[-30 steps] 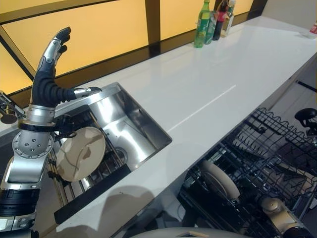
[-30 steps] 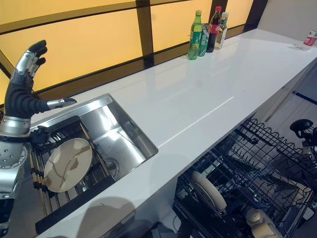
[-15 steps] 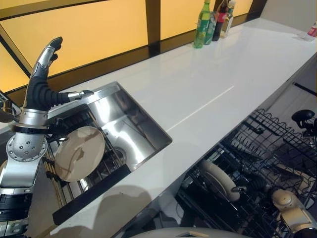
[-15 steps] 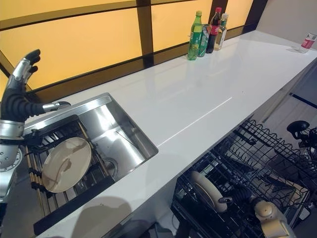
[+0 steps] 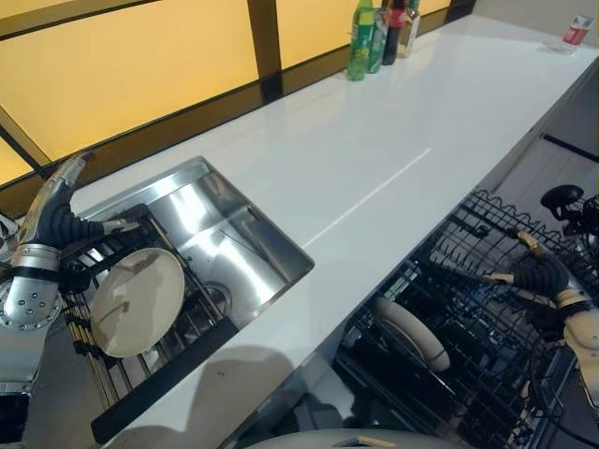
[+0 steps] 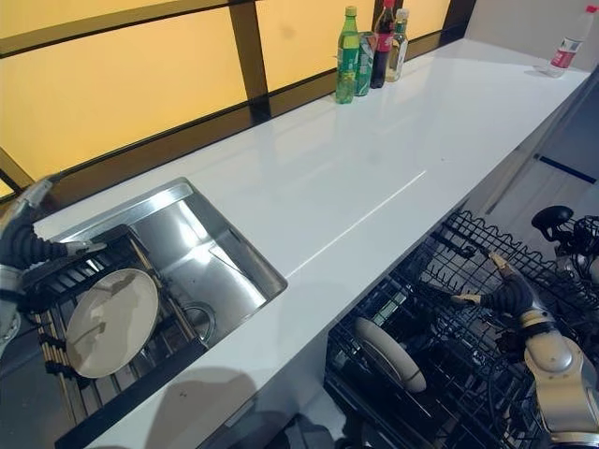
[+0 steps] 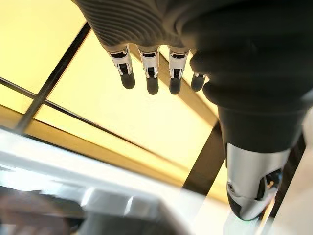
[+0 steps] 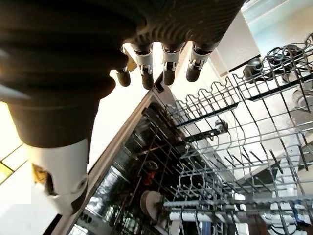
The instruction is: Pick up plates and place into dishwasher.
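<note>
Left eye view: one plate (image 5: 412, 333) stands in the dishwasher rack (image 5: 487, 281), right hand (image 5: 541, 273) open above it. Further off, left hand (image 5: 58, 220) hovers open near the sink plate (image 5: 138, 301); grasping it comes next.

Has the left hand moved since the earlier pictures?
Yes. The left hand came down from high against the yellow wall, close to the sink rim.
</note>
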